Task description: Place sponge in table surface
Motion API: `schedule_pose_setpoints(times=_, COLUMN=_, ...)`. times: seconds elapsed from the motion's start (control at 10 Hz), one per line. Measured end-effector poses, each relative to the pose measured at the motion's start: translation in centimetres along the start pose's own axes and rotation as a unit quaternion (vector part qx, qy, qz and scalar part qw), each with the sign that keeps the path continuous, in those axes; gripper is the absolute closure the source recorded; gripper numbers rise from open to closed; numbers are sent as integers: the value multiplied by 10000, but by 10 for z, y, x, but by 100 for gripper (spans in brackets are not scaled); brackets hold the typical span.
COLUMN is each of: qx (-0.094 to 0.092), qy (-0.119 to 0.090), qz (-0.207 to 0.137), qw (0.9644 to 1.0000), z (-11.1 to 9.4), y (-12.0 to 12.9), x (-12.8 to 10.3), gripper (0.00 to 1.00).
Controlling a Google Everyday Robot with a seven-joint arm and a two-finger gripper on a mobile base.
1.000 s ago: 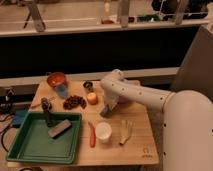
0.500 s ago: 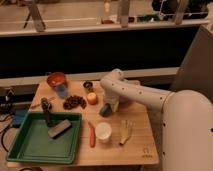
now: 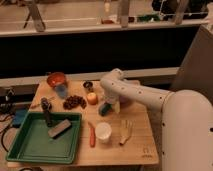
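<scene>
I have the gripper (image 3: 105,105) down low over the middle of the counter (image 3: 141,136), just right of the orange fruit (image 3: 92,98) and behind the white cup (image 3: 103,131). The teal sponge (image 3: 103,110) sits at its tip, at or just above the wood. Whether the gripper grasps it or has released it, I cannot tell. My read: the placing is nearly done, with release and retreat left.
</scene>
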Motion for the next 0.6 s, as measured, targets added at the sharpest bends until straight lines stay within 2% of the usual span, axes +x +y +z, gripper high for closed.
schedule_pose_setpoints(times=0.2, qx=-8, qy=-26, qz=-79, qw=10000, z=1, y=0, x=-2, gripper=20)
schedule_pose_setpoints(times=0.3, qx=5, qy=-39, qz=-157, qw=9999, z=1, y=0, x=-4, gripper=24)
schedule_pose_setpoints(times=0.5, qx=43, qy=-49, qz=-237, qw=9997, z=0, y=-1, x=-5, gripper=42)
schedule_pose_setpoints(times=0.6, qx=58, qy=-61, qz=-248, qw=9997, z=0, y=-1, x=-5, gripper=54)
